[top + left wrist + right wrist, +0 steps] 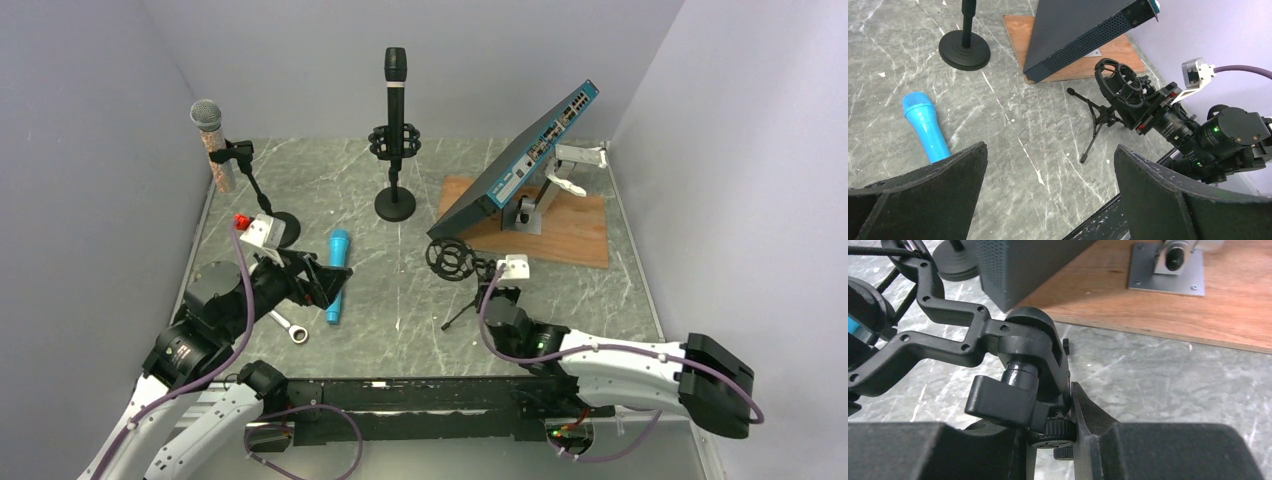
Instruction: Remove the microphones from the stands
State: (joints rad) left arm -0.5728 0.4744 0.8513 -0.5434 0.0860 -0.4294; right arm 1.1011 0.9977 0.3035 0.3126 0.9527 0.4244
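A blue microphone (337,277) lies flat on the table; it also shows in the left wrist view (925,127). A small black tripod stand (462,300) carries an empty shock mount (451,258) and leans over. My right gripper (497,292) is shut on the stand's neck knob (1058,429) just under its swivel joint (1028,347). My left gripper (325,282) is open and empty, held up high, its wide-apart fingers (943,175) above bare table.
A black microphone (396,85) stands in a round-base stand at the back centre. A silver-headed microphone (212,140) stands in a stand at the back left. A tilted network switch (520,160) rests on a wooden board (570,235). A wrench (290,328) lies at the front left.
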